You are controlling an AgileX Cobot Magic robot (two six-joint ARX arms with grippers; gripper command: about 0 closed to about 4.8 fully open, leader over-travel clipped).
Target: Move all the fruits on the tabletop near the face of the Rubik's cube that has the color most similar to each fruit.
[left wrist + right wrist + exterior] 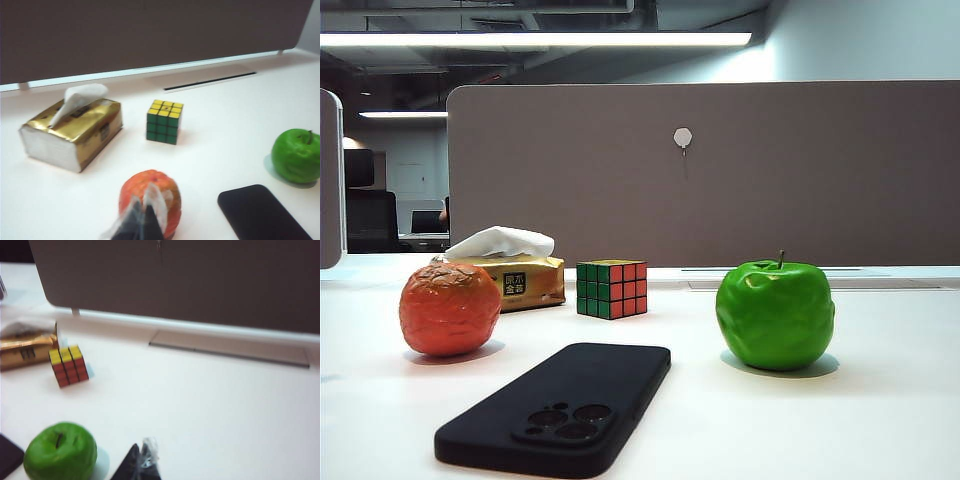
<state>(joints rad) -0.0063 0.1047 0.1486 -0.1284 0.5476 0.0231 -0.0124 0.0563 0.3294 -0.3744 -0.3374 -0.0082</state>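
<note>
Two fruits, orange [450,309] and apple [775,314]; one cube [611,288]; left tool [141,220] closed, right tool [142,464] apparently closed.

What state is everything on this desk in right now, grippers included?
Wrinkly orange-red orange: resting on the table, untouched.
Glossy green apple: upright, untouched.
Small Rubik's cube: yellow face up.
Gold tissue pack: tissue sticking out.
Black phone: face down.
Left gripper: shut, empty.
Right gripper: shut, empty.
</note>
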